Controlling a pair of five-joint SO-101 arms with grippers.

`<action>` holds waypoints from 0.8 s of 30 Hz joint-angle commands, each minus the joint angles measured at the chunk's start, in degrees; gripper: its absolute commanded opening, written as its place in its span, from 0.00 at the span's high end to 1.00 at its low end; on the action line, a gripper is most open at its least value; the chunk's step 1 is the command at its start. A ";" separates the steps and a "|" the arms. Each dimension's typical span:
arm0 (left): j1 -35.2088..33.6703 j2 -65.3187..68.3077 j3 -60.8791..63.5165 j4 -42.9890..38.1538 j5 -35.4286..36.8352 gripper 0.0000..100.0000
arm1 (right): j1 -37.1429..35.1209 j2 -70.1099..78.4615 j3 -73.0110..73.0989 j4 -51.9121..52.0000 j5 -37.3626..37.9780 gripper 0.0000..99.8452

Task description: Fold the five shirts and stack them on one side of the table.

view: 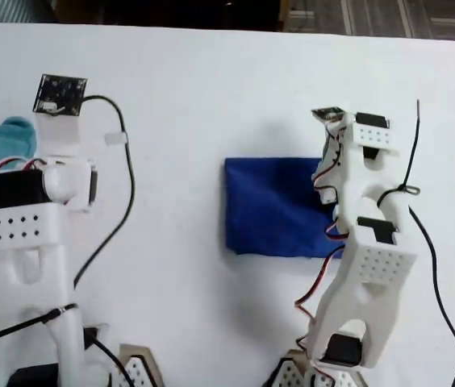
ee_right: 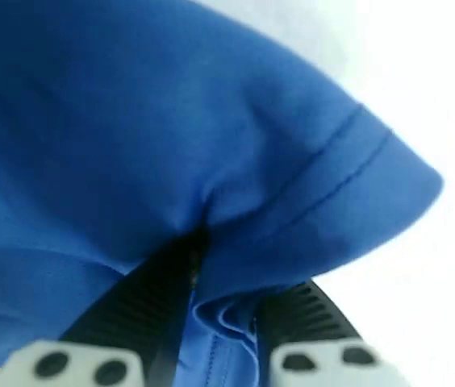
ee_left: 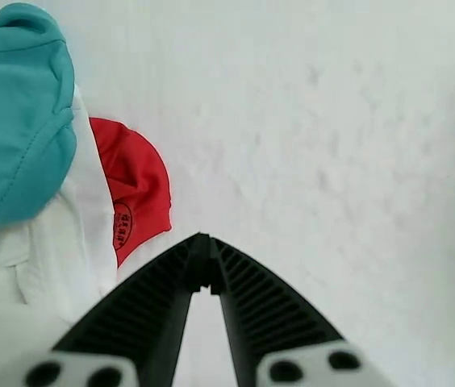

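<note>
The right end effector [ee_right: 211, 266] pinched the blue shirt [view: 272, 205] near its hem; the limp cloth would likely sag. The left end effector [ee_left: 206, 258] was closed, empty.

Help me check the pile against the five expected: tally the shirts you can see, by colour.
blue shirt: 1
teal shirt: 1
red shirt: 1
white shirt: 1
Total: 4 shirts in view.
</note>
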 commanded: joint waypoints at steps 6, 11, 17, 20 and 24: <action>-0.53 -1.76 -0.13 -0.79 -0.18 0.97 | 12.88 1.01 -15.47 -1.54 2.02 0.98; -0.53 -1.76 -0.13 -0.79 -0.18 0.97 | 17.01 3.38 -29.36 -1.54 5.45 0.98; -2.90 -1.76 -0.04 -0.35 -0.18 0.97 | 20.88 9.71 -43.34 -2.95 5.63 0.98; -4.66 -1.76 -0.04 -0.35 -0.18 0.97 | 23.16 13.85 -50.99 -5.85 5.63 0.98; -6.51 -1.67 -0.04 -0.35 -0.18 0.97 | 25.63 19.21 -59.69 -8.22 5.80 0.98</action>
